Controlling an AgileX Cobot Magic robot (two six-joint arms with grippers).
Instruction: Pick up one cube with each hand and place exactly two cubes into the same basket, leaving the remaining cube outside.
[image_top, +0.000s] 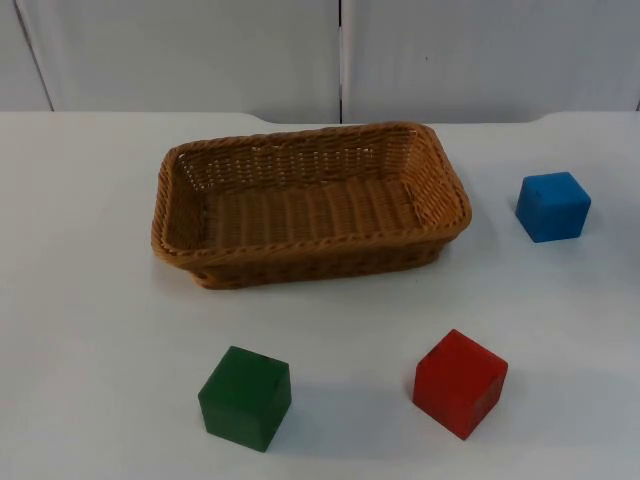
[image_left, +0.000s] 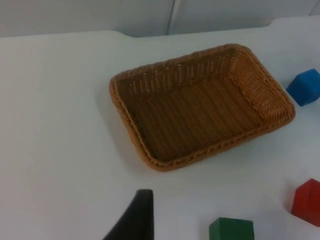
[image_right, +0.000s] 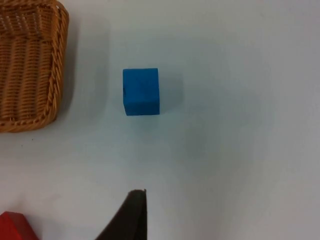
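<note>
An empty brown wicker basket (image_top: 310, 255) lies in the middle of the white table. A green cube (image_top: 245, 397) sits in front of it to the left, a red cube (image_top: 460, 382) in front to the right, and a blue cube (image_top: 553, 206) beside the basket's right end. My left gripper (image_left: 135, 220) hovers over the table on the basket's left-front side, looking at the basket (image_left: 200, 107), the green cube (image_left: 231, 229), the red cube (image_left: 307, 201) and the blue cube (image_left: 306, 87). My right gripper (image_right: 131, 217) hangs above the blue cube (image_right: 141, 91), apart from it.
The table ends at a grey partition wall (image_top: 340, 55) behind the basket. Open white surface lies to the left of the basket and along the front between the green and red cubes. The basket's corner (image_right: 30, 65) and the red cube (image_right: 15, 226) also appear in the right wrist view.
</note>
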